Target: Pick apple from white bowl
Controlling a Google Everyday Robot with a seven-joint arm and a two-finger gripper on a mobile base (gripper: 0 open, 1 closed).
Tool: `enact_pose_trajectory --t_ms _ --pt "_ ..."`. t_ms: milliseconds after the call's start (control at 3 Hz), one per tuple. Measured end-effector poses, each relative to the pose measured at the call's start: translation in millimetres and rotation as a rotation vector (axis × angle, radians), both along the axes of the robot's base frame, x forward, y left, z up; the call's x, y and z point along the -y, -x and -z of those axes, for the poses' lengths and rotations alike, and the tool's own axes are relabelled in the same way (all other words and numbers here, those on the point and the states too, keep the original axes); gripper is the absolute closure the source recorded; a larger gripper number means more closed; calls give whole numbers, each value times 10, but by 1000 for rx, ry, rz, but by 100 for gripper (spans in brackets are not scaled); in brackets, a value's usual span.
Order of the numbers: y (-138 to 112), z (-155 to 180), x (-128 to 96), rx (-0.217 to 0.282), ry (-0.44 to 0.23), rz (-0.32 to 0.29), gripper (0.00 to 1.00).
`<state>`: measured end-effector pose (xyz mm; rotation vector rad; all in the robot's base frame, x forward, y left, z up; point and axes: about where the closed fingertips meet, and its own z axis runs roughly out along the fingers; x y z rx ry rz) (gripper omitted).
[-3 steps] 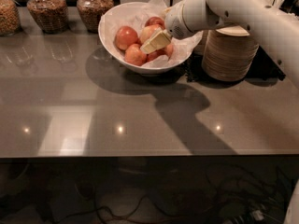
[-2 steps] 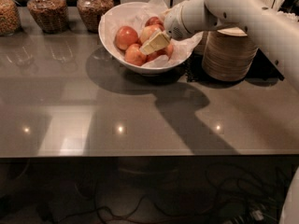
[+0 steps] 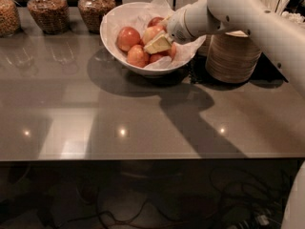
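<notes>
The white bowl [image 3: 110,23], lined with crinkled white paper, stands at the back middle of the grey table and holds several apples. The pale yellowish-orange apple [image 3: 149,31] lies near the middle of the pile, between a redder apple [image 3: 127,37] on the left and another [image 3: 155,21] behind it. My gripper [image 3: 158,43] reaches in from the right and sits down inside the bowl, right against the pale apple's front right side. It hides part of that apple.
A stack of beige disposable bowls [image 3: 233,56] stands just right of the white bowl, under my arm. Glass jars of dry goods [image 3: 47,8] [image 3: 95,4] [image 3: 7,15] line the back left. The table's front edge [image 3: 143,159] runs across the lower half.
The gripper has crept slightly down inside the bowl, staying against the pale apple. The apples and the bowl have not moved.
</notes>
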<state>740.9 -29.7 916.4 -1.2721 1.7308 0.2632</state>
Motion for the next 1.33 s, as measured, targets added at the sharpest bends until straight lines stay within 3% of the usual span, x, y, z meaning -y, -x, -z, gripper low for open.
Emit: enact_pose_trajectory --t_ms 667,1333 --pt "65 -82 32 9 -5 -4 96" --pt "313 -454 234 68 5 -23 100"
